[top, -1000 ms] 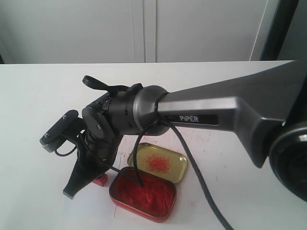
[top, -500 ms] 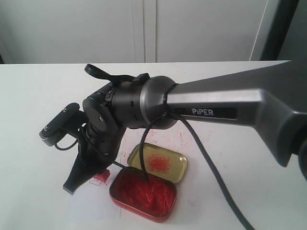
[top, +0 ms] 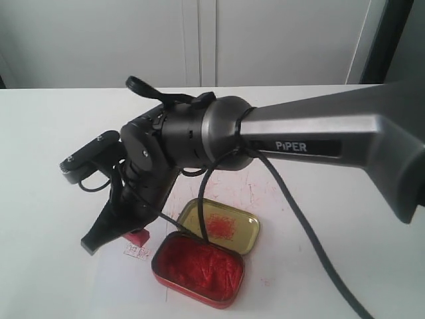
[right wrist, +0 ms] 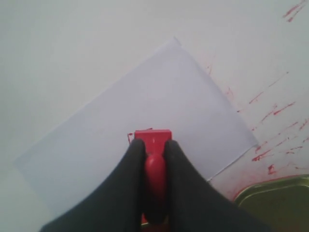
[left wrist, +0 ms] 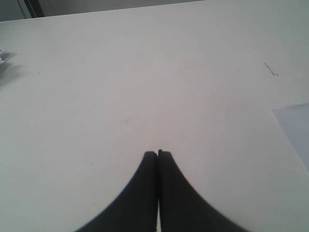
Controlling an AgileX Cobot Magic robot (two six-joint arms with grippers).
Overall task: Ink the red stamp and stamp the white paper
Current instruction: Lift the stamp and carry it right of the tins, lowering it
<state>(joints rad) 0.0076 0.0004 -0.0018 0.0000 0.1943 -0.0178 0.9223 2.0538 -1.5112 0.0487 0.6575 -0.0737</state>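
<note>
The red stamp (right wrist: 153,137) sits pinched between the black fingers of my right gripper (right wrist: 154,147), which is shut on its rounded handle. It hangs just above the white paper (right wrist: 145,92). In the exterior view the right gripper (top: 127,232) holds the red stamp (top: 139,236) a little over a fresh red print (top: 137,251) on the white paper (top: 123,282). My left gripper (left wrist: 157,153) is shut on nothing over bare table, with a corner of the white paper (left wrist: 297,126) off to one side. The exterior view does not show the left gripper.
A red tin of lumpy ink paste (top: 198,267) stands open beside the stamp. Behind it lies the gold lid (top: 219,226) with a red smudge; its rim (right wrist: 280,195) shows in the right wrist view. Red scratch marks (right wrist: 270,113) streak the table. The right arm (top: 319,146) spans the scene.
The right gripper has risen slightly with the red stamp, uncovering a red print on the paper where the stamp was pressed.
</note>
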